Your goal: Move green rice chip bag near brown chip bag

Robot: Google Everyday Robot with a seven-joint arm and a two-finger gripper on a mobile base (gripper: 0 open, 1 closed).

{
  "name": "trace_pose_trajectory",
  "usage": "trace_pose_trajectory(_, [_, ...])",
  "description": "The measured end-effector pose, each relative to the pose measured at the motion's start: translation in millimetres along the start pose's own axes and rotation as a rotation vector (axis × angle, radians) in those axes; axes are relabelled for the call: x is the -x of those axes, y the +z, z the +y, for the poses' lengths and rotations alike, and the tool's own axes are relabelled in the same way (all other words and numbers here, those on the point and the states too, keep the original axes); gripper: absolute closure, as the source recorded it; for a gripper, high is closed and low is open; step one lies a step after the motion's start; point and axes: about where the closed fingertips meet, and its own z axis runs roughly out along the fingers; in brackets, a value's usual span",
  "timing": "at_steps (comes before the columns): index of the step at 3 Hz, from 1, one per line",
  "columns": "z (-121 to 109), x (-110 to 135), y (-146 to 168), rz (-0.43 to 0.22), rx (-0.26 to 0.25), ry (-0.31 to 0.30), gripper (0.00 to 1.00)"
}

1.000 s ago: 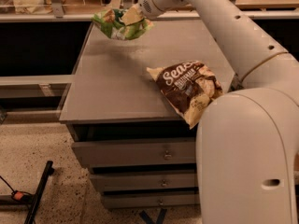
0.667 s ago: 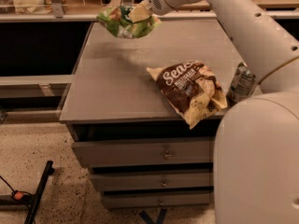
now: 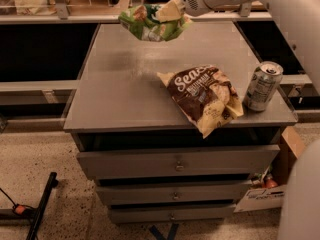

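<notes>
Gray metal desk [image 3: 112, 96] with three drawers [image 3: 175, 164] sits on a speckled floor, and shelving runs along the back wall behind it. Up at the far edge of the desk, the robot's hand [image 3: 172, 10] is clamped on the green rice chip bag [image 3: 149, 25], pinching it at the top right corner so the bag hangs crumpled in the air, clear of the desk top. Can't read anything on the green bag from here, it's too scrunched. The brown chip bag [image 3: 202, 96] lies flat near the front right of the desk, well apart from the green one, with one pale corner poking just past the front edge. Big white script on it starts with "Sea", then some smaller white lettering below that I can't make out. Just beside it on the right stands a silver drink can [image 3: 263, 85], upright, label unreadable. Down on the floor at the right there's a cardboard box [image 3: 287, 149] tucked against the drawers.
</notes>
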Motion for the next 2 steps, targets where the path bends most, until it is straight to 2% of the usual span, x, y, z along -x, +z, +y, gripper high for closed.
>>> trace_pose_trajectory(1, [3.2, -5.7, -30.3, -0.024, 0.008, -0.002, 0.59])
trace_pose_trajectory(2, [6.9, -10.0, -51.1, -0.036, 0.066, -0.059, 0.36])
